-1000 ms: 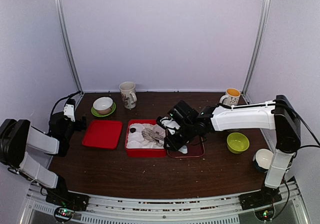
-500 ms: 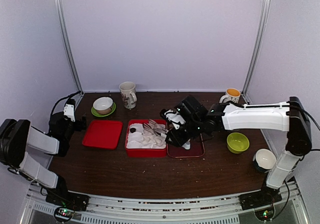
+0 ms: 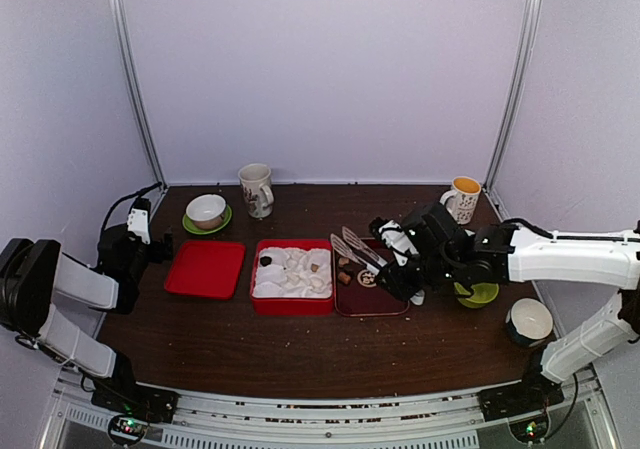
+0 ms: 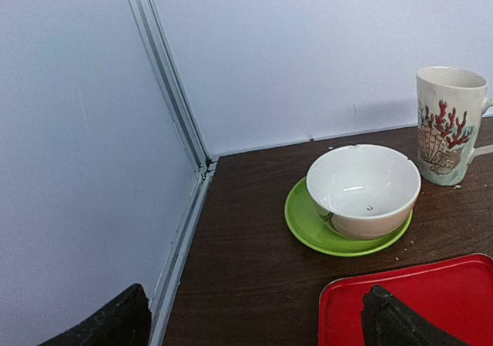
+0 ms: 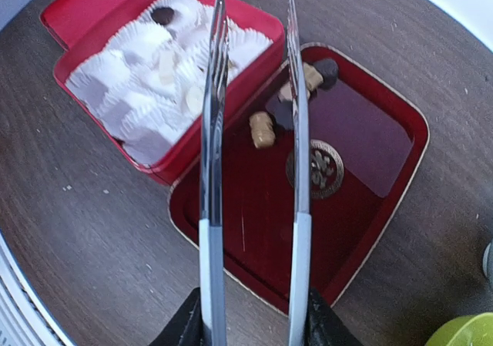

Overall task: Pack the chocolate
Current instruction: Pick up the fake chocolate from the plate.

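Note:
My right gripper [image 5: 254, 327] [image 3: 392, 275] is shut on the handles of metal tongs [image 5: 212, 169] [image 3: 356, 249]. The tong tips stand apart with nothing between them, hovering over the dark red tray [image 5: 385, 169] [image 3: 385, 304]. Loose chocolate lies on that tray: a tan piece [image 5: 262, 129] [image 3: 345, 277], a dark one [image 5: 280, 112], another tan one [image 5: 310, 76] and a dark one [image 5: 327, 68]. The red box [image 5: 192, 149] [image 3: 290, 306] with its white insert holds a dark chocolate [image 5: 162, 15] [image 3: 266, 261] and cream pieces [image 5: 193, 97]. My left gripper [image 4: 254, 330] [image 3: 160, 246] is open at the far left, holding nothing.
A red lid [image 3: 205, 267] [image 4: 431, 292] lies left of the box. Behind it are a white bowl on a green saucer [image 3: 206, 211] [image 4: 362, 188] and a patterned mug [image 3: 256, 189] [image 4: 447, 126]. On the right are a yellow-lined mug [image 3: 463, 194], a green bowl [image 3: 480, 291] and a white cup [image 3: 527, 319].
My right arm has drawn back to the right, carrying the tongs from over the red box to over the dark red tray. The left arm has not moved.

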### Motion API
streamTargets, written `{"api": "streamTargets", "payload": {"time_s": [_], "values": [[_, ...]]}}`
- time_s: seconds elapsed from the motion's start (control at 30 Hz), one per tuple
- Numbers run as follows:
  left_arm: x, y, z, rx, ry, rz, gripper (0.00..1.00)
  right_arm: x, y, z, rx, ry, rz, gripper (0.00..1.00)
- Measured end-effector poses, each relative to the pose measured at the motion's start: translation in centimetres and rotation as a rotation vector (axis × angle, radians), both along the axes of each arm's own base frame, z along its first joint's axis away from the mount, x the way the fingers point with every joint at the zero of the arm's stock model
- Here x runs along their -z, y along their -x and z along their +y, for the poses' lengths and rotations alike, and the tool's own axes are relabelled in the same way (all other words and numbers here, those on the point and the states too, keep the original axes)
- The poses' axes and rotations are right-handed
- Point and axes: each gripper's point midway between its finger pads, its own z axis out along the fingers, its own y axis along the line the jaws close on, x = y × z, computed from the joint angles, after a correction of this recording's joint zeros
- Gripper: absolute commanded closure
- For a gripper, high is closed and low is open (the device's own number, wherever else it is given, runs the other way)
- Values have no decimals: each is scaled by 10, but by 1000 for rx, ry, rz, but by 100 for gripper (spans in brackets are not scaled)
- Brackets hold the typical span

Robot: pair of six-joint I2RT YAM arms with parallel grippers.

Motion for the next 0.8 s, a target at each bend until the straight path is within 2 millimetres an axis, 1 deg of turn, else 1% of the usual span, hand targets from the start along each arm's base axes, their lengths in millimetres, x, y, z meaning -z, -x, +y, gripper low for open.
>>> {"api": "streamTargets", "payload": {"time_s": [0.1, 0.17, 0.8], "values": [[0, 0, 0, 0, 0, 0, 2, 18, 5, -15, 24, 42, 29, 63], [0, 0, 0, 0, 0, 0, 2, 24, 7, -22, 39, 52, 43, 64], [0, 0, 0, 0, 0, 0, 2, 45, 6, -44, 79, 95, 78, 65]]}}
